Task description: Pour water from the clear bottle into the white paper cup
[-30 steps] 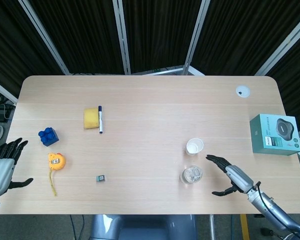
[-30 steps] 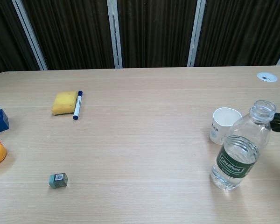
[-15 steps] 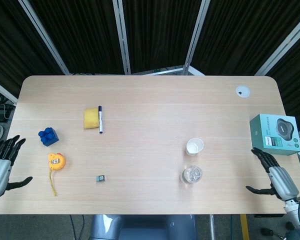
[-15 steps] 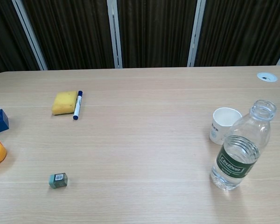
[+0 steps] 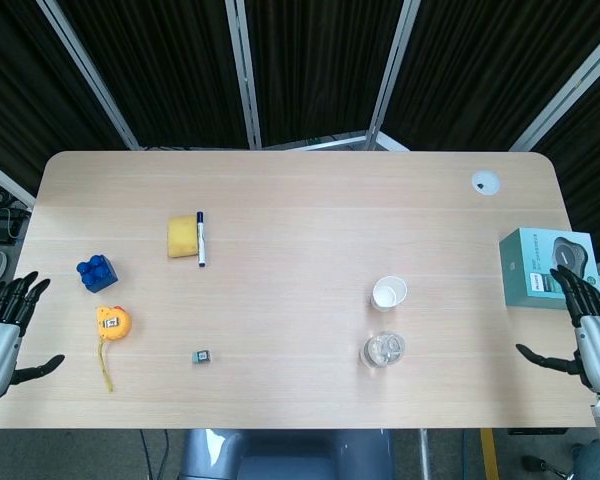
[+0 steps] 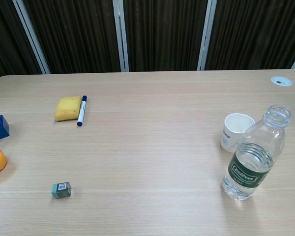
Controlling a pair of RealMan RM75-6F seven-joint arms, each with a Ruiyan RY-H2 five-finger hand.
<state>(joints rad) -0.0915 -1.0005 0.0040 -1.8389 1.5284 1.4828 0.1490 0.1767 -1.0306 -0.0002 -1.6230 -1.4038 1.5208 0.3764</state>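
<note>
In the head view, the left hand [image 5: 0, 338] hung off the tabletop [image 5: 300, 215] at its near left corner, fingers [image 5: 18, 293] spread and holding nothing; the right hand [image 5: 592, 340] hung likewise off the near right edge, fingers apart and empty, just in front of the teal box [image 5: 542, 268]. Well inward of the right fingers the clear bottle [image 5: 383, 350] stood upright and uncapped, with the white paper cup [image 5: 389, 293] just behind it, bare wood lying between them and that hand. Nearer the left fingers lay the blue block [image 5: 97, 273] and orange tape measure [image 5: 112, 323]. In the chest view neither hand showed; the clear bottle [image 6: 254, 156] stood close to the near right edge, the white paper cup [image 6: 236, 132] just beside it, and open tabletop stretched left to the yellow sponge [image 6: 68, 108] and marker [image 6: 81, 110].
</note>
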